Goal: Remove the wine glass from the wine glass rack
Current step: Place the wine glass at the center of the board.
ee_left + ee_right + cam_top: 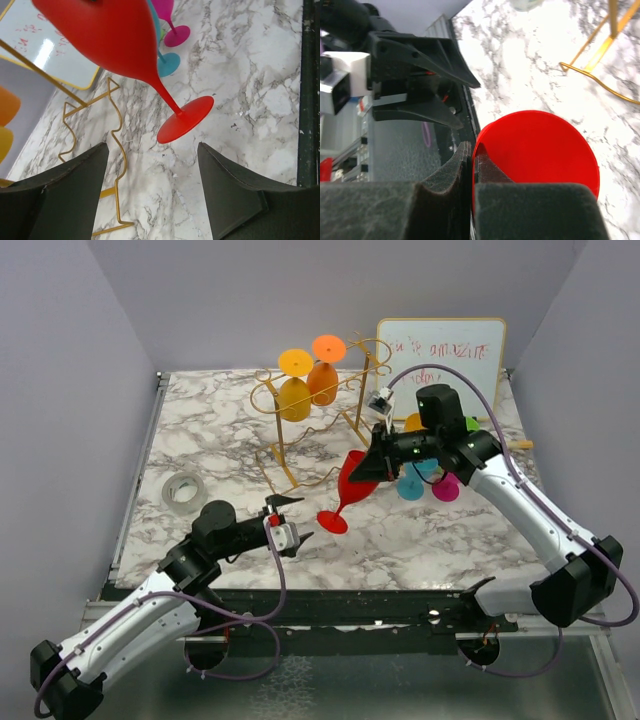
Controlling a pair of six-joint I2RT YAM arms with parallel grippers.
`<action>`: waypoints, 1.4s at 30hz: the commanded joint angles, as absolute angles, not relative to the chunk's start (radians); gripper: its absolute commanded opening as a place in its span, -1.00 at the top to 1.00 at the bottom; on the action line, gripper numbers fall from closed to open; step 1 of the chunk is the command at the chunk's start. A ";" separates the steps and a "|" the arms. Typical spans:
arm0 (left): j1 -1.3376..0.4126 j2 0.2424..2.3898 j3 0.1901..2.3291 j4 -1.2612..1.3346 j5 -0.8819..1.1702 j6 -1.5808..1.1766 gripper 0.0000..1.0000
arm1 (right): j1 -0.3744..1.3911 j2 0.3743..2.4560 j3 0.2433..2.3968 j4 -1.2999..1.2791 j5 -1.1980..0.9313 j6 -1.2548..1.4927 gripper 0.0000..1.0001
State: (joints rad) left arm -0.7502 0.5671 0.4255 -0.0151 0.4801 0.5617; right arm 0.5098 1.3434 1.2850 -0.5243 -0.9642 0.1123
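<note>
The red wine glass (352, 485), with an opaque conical bowl, a thin stem and a round foot, is seen off the thin gold wire wine glass rack (282, 452), in front of it and slightly to its right, above the white-and-grey marbled surface (220, 440). It is held tilted, with the bowl up towards the right and the foot down towards the left. The foot's lower edge is clear of the surface.

The right hand (472, 150) is clamped on the rim of the bowl. In its wrist view the two dark padded fingers (445, 180) are pressed almost together, with the thin red wall pinched between them.

The left hand (300, 522) is spread wide and has nothing in it. The foot of the glass is seen just ahead of its fingertips, roughly centred on the gap between them, and apart from both.

Two wine glasses, one yellow-orange (294, 398) and one deeper orange (322, 382), hang bowl-down from the rack's wavy rails. A gold-framed whiteboard with red writing (440, 350) stands at the far right edge. A teal wine glass (410, 483) and a magenta wine glass (445, 487) stand upright under the right arm. A grey roll of tape (181, 490) lies near the left edge.
</note>
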 commanded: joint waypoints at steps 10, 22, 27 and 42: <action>-0.752 0.480 0.425 0.050 0.209 0.486 -0.62 | 0.601 1.198 1.092 -0.596 -0.283 0.205 0.99; -0.752 0.485 0.424 0.052 0.144 0.455 -0.98 | 0.603 1.085 0.933 -0.500 -0.016 0.230 0.99; -0.750 0.510 0.441 0.034 0.071 0.444 -0.98 | 0.603 1.091 0.915 -0.421 0.073 0.266 0.99; -0.751 0.503 0.436 0.034 0.073 0.448 -0.98 | 0.603 1.252 0.914 -0.157 0.143 0.213 0.99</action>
